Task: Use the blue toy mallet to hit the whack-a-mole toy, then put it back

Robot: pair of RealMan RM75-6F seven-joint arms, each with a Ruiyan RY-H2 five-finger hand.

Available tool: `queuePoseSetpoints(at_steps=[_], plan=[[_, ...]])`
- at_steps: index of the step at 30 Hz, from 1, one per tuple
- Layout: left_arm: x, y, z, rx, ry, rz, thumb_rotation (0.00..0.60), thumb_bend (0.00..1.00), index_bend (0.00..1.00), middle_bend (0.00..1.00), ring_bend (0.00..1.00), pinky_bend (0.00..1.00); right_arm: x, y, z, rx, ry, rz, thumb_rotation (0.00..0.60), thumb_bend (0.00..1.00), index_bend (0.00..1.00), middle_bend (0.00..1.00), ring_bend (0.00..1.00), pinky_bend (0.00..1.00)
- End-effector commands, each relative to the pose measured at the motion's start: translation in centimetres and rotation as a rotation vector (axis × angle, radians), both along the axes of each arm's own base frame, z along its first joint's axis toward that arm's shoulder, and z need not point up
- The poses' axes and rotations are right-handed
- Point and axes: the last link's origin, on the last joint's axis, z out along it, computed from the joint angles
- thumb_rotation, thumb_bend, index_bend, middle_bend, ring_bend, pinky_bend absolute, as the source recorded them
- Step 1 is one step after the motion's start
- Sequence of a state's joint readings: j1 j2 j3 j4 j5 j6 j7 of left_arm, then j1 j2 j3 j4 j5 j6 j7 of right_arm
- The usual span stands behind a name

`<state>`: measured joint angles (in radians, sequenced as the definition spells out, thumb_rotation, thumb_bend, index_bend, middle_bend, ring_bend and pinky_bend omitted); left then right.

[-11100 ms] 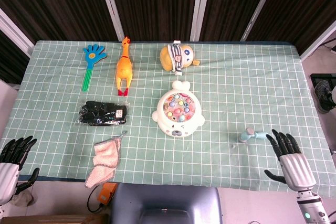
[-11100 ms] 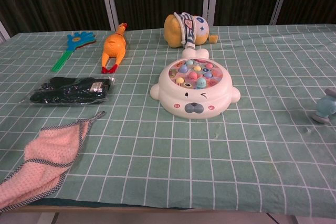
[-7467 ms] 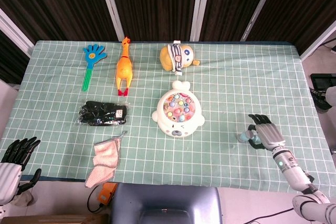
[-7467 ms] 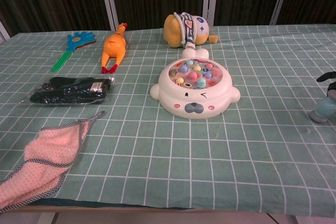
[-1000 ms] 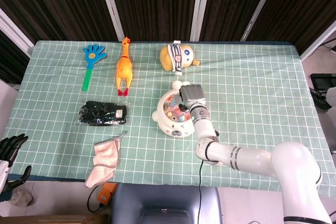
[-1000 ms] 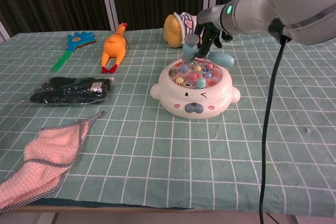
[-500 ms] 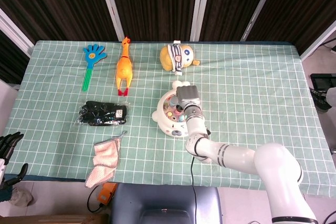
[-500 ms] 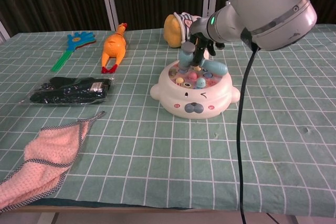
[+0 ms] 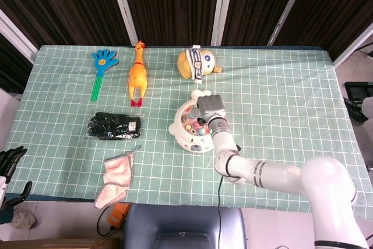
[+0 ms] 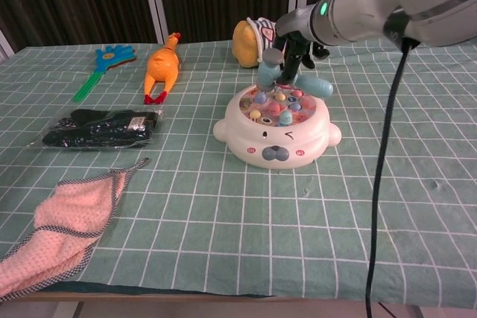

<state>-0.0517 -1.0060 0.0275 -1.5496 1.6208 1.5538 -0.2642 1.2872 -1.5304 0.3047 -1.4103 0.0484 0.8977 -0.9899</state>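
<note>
The white whack-a-mole toy [image 10: 276, 130] with coloured pegs sits mid-table, and it also shows under my arm as the toy [image 9: 187, 132] in the head view. My right hand [image 10: 295, 44] grips the blue toy mallet [image 10: 277, 74] by its handle. The mallet's head hangs just above the pegs at the toy's far side, and the handle's end sticks out to the right. In the head view my right hand [image 9: 210, 109] covers the mallet and the toy's right half. My left hand [image 9: 10, 160] rests off the table's near left corner, fingers apart and holding nothing.
A yellow rubber chicken [image 9: 137, 74], a blue hand clapper [image 9: 103, 62] and a plush toy [image 9: 198, 63] lie along the far side. A black packet [image 9: 113, 126] and a pink cloth [image 9: 118, 173] lie at the near left. My right arm's cable [image 10: 380, 184] hangs over the right half.
Half a second ago the mallet's head was down on the toy's pegs. It has since lifted slightly and shifted right with my right hand. The left hand has barely moved.
</note>
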Motion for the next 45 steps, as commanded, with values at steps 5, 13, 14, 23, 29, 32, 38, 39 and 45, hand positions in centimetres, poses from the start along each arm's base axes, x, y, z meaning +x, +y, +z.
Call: queuePoseSetpoints(at_steps=[5,13,14,23,29,32,38,39,45], plan=[[0.4,-0.1,-0.6,-0.01,0.015,-0.009,0.6,0.43,0.03,0.04,0.0,0.0,-7.7,5.9,5.9,0.022,-0.024,0.069,0.6,0.52,1.0,0.73,0.8,1.0],[0.8,-0.4,-1.0,-0.009,0.029,-0.018,0.6,0.43,0.03,0.04,0.0,0.0,-19.1,11.3,7.4,0.024,-0.051,0.02,0.6,0.52,1.0,0.73,0.8,1.0],[0.8,-0.5,-1.0,-0.01,0.031,-0.02,0.6,0.43,0.03,0.04,0.0,0.0,-20.2,11.7,7.3,0.021,-0.063,0.011,0.6,0.52,1.0,0.73,0.8,1.0],[1.1,-0.7,-1.6,-0.024,0.051,-0.029,0.6,0.43,0.03,0.04,0.0,0.0,-27.6,12.5,5.4,-0.02,-0.111,-0.04,0.6,0.52,1.0,0.73,0.8,1.0],[1.1,-0.8,-1.3,-0.01,0.047,-0.024,0.6,0.43,0.03,0.04,0.0,0.0,-29.0,12.0,4.7,-0.031,-0.117,-0.066,0.6,0.52,1.0,0.73,0.79,1.0],[1.0,-0.8,-1.3,-0.011,0.045,-0.025,0.6,0.43,0.03,0.04,0.0,0.0,-29.2,11.6,4.6,-0.033,-0.144,-0.09,0.6,0.52,1.0,0.73,0.79,1.0],[1.0,-0.8,-1.3,-0.014,0.047,-0.026,0.6,0.43,0.03,0.04,0.0,0.0,-29.4,11.0,4.6,-0.033,-0.198,-0.132,0.6,0.52,1.0,0.73,0.79,1.0],[1.0,-0.8,-1.3,-0.013,0.047,-0.025,0.6,0.43,0.03,0.04,0.0,0.0,-29.4,10.9,4.6,-0.035,-0.207,-0.136,0.6,0.52,1.0,0.73,0.79,1.0],[1.1,-0.9,-1.3,-0.01,0.045,-0.026,0.6,0.43,0.03,0.04,0.0,0.0,-29.7,10.6,4.7,-0.03,-0.219,-0.154,0.6,0.52,1.0,0.73,0.79,1.0]])
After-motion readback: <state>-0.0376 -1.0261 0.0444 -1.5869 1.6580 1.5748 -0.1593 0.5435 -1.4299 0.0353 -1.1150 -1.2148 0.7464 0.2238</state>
